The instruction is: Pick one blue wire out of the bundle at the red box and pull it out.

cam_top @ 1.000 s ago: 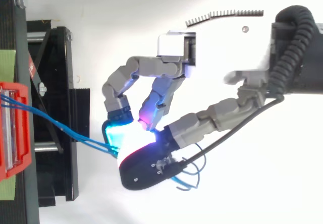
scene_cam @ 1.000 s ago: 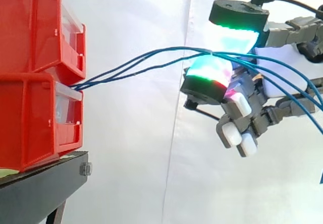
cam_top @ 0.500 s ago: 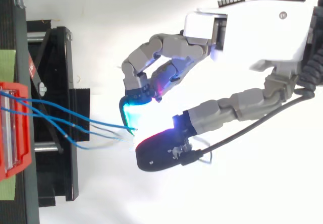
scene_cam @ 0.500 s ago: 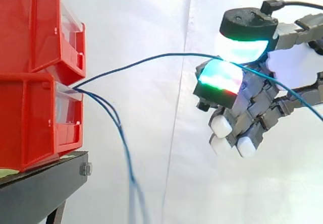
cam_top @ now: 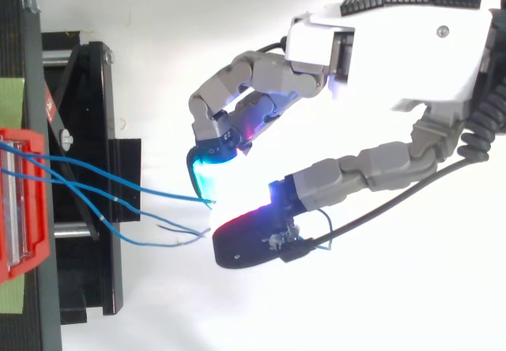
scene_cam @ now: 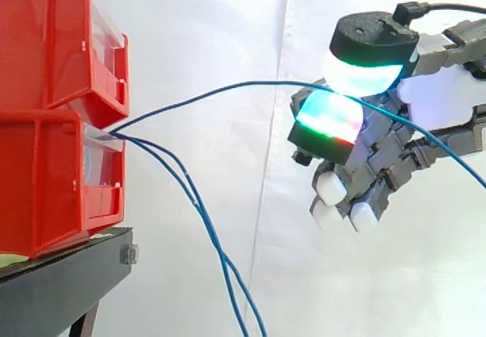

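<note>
Side view: the hand (scene_cam: 370, 171), at right of frame, pinches one blue wire (scene_cam: 228, 86) between two glowing fingertips (scene_cam: 328, 117). The wire runs taut in an arc from the front of the stacked red bins (scene_cam: 45, 124) at left. Two other blue wires (scene_cam: 220, 253) hang loose from the same opening toward the bottom edge. The bins sit on a black stand (scene_cam: 61, 276).

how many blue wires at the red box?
3. One thin blue wire runs from the red plastic box to the hand, pinched between its fingers; two more blue wires hang slack below the box. None seem hidden.
</note>
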